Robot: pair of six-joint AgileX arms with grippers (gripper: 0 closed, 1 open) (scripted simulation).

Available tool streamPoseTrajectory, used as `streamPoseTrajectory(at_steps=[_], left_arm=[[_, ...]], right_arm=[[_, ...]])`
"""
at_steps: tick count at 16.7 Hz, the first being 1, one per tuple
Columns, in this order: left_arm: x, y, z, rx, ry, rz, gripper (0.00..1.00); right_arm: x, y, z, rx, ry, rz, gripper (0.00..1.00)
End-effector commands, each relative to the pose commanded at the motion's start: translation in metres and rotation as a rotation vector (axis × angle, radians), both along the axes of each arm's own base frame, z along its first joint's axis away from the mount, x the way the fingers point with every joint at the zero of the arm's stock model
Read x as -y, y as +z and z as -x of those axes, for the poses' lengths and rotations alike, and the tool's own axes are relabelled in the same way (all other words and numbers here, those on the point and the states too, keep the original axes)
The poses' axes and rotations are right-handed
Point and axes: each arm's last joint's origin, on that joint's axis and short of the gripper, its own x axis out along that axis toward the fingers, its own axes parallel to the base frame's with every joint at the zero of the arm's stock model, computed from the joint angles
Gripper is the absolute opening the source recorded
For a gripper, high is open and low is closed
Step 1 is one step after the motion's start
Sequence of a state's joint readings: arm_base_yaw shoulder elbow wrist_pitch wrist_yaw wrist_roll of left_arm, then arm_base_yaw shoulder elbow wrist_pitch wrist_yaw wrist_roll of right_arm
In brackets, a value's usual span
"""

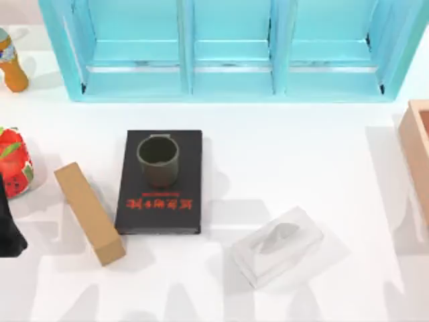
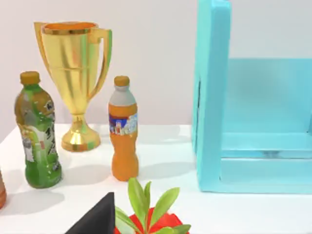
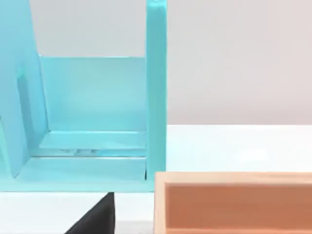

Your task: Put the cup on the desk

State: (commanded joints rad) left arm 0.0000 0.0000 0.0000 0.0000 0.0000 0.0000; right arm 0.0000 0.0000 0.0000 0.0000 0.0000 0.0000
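Note:
The olive-green cup (image 1: 158,159) stands upright on the far half of a black book (image 1: 161,201), which lies flat on the white desk (image 1: 301,168) left of centre. Its dark inside faces up and nothing touches it. My left arm (image 1: 8,228) is a dark shape at the desk's left edge, well left of the book. A dark wedge of my left gripper (image 2: 97,220) pokes into the left wrist view, and a similar wedge of my right gripper (image 3: 95,217) sits in the right wrist view, by a wooden box (image 3: 234,202).
A turquoise shelf unit (image 1: 228,60) spans the back. A tan block (image 1: 88,213) lies left of the book and a tissue box (image 1: 278,245) to its front right. The wooden box (image 1: 417,147) is at the right edge. An orange bottle (image 1: 12,64), a gold trophy (image 2: 73,73) and a red potted plant (image 1: 13,161) are far left.

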Motion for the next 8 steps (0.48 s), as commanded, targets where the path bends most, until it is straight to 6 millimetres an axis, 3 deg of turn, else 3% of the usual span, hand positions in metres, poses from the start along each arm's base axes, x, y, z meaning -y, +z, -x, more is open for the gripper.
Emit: streamPoseTrajectory(at_steps=[4, 8], left_arm=[[0.0, 0.0, 0.0, 0.0, 0.0, 0.0, 1.0], [0.0, 0.0, 0.0, 0.0, 0.0, 0.0, 1.0]], right_arm=[[-0.0009, -0.0004, -0.0008, -0.038, 0.006, -0.004, 1.0], [-0.0068, 0.0027, -0.0064, -0.264, 0.036, -0.025, 1.0]])
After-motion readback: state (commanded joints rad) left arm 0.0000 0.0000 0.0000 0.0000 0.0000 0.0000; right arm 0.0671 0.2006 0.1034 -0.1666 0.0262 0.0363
